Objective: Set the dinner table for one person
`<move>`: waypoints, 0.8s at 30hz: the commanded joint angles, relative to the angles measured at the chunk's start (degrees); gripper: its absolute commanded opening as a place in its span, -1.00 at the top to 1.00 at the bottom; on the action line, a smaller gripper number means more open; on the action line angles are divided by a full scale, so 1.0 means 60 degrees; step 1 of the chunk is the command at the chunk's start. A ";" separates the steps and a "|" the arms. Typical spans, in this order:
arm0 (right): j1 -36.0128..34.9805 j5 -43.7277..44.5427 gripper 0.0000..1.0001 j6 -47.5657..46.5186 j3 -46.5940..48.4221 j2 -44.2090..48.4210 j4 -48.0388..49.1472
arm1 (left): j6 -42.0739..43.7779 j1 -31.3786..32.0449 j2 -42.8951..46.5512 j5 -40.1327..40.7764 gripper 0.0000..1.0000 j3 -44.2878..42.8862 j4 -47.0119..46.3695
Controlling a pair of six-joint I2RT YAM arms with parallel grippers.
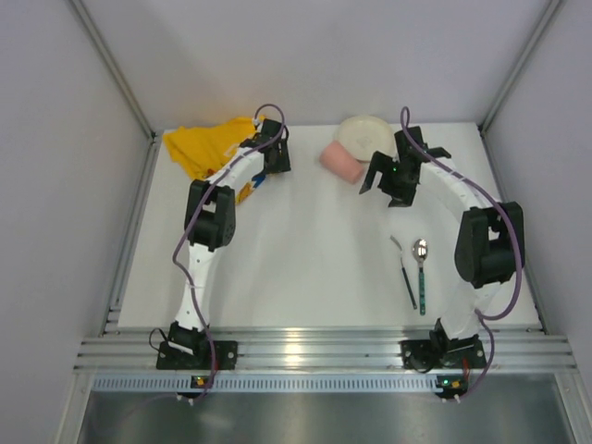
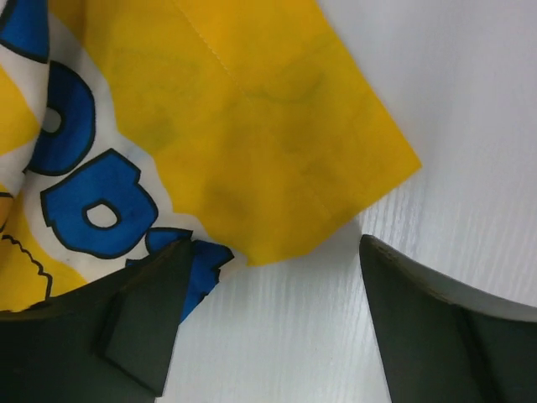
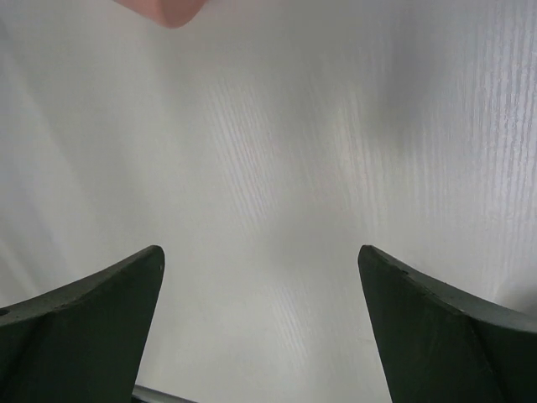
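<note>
dinner table (image 1: 305, 268): white, spans the cell, rail at near edge | yellow cloth (image 1: 205, 146): far-left corner | left gripper (image 2: 268, 294): wide apart, at the cloth's corner | right gripper (image 3: 260, 277): wide apart, over bare top | plate (image 1: 363, 132), pink item (image 1: 340, 161): far edge | spoon (image 1: 421, 268), dark-handled utensil (image 1: 407, 282): toward near-right corner

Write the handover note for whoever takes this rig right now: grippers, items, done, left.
Left gripper: open, low over a corner of the yellow mat, gripping nothing.
Right gripper: open, empty, above bare dinner table near the pink object.
Items: mat crumpled far left; cream plate and pink object at the far edge; spoon and dark-handled utensil side by side by the right arm.
Done: apparently nothing laid out yet.
Left: spread mat, place plate, pink object and cutlery.
</note>
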State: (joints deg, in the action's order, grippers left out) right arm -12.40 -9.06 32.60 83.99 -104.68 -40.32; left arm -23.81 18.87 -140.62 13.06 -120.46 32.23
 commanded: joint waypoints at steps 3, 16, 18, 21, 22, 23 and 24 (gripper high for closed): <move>-0.0042 -0.0160 -1.00 -0.0101 -0.0023 0.0616 -0.0224 | 0.0145 -0.0025 -0.0822 0.0416 -0.05 -0.0211 0.0869; -0.0495 -0.0424 -1.00 0.0104 0.0109 0.0601 -0.0166 | 0.1668 0.0574 0.1662 -0.0315 1.00 0.1791 0.1219; -0.0613 -0.0438 -0.99 0.0148 0.0007 0.0660 -0.0107 | 0.1845 0.1114 0.2353 -0.0404 1.00 0.2510 0.1235; -0.0847 -0.0569 -0.99 0.0381 -0.0460 0.0777 0.0229 | 0.1597 0.1802 0.3672 -0.0812 1.00 0.3902 0.1264; -0.0964 -0.0628 -0.99 0.0542 -0.0549 0.0806 0.0331 | 0.1494 0.1951 0.4168 -0.1032 1.00 0.4341 0.1308; -0.1037 -0.0687 -1.00 0.0601 -0.0623 0.0821 0.0477 | 0.1261 0.2141 0.4391 -0.1310 1.00 0.4533 0.1453; -0.1082 -0.0760 -0.99 0.0674 -0.0783 0.0836 0.0551 | 0.1056 0.2534 0.4582 -0.1298 1.00 0.4651 0.1571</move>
State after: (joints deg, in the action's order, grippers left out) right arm -17.45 -11.90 34.39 80.79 -102.59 -40.12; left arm -15.27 29.43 -121.03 9.85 -94.91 38.41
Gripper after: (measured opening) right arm 0.996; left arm 0.022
